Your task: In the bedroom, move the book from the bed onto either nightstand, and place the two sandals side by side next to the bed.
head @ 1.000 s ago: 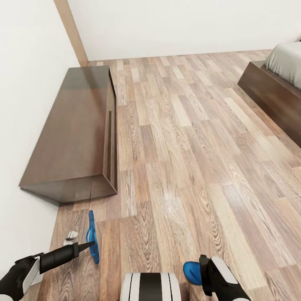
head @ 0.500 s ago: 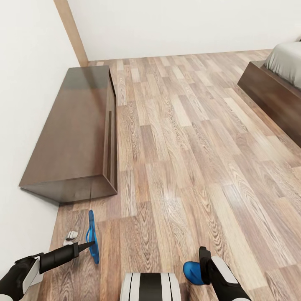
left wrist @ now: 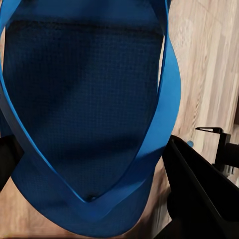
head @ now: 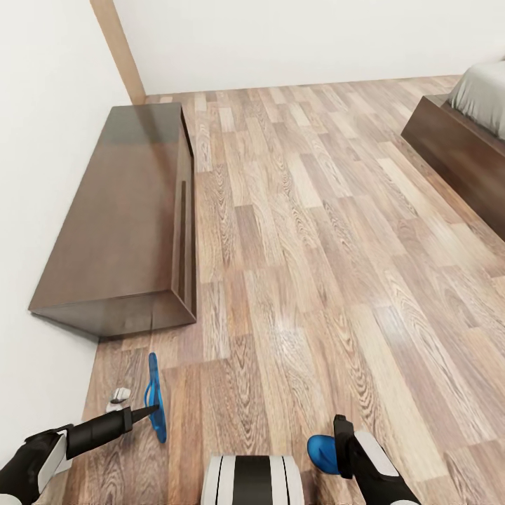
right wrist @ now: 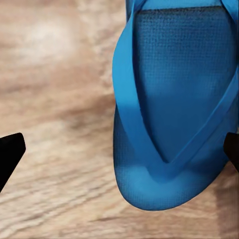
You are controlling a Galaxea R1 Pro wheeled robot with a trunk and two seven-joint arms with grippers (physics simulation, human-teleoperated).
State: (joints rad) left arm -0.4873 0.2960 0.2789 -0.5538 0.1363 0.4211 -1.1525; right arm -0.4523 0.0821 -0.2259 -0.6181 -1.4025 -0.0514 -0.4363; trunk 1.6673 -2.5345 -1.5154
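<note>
One sandal is off the floor, in my left gripper; the other lies on the floor. My left gripper (head: 150, 410), low at the left in the head view, is shut on one blue sandal (head: 154, 396) that hangs edge-on above the planks. Close up, that sandal (left wrist: 84, 109) spans the gap between the dark fingers (left wrist: 199, 194). My right gripper (head: 341, 449) is open over the other sandal (head: 321, 452), whose toe end and strap (right wrist: 174, 114) show on the floor. A corner of the bed (head: 456, 133), with its dark frame and grey mattress, is at the far right. The book and the nightstand are out of view.
A long low dark-brown cabinet (head: 119, 224) stands against the white left wall. Wood-plank floor (head: 315, 231) stretches between it and the bed. A wooden door frame (head: 116, 49) rises in the far left corner. My white base (head: 252, 480) shows at the picture's lower edge.
The whole head view has shifted a little, so the camera moved. Both grippers and the held sandal keep the same places relative to me.
</note>
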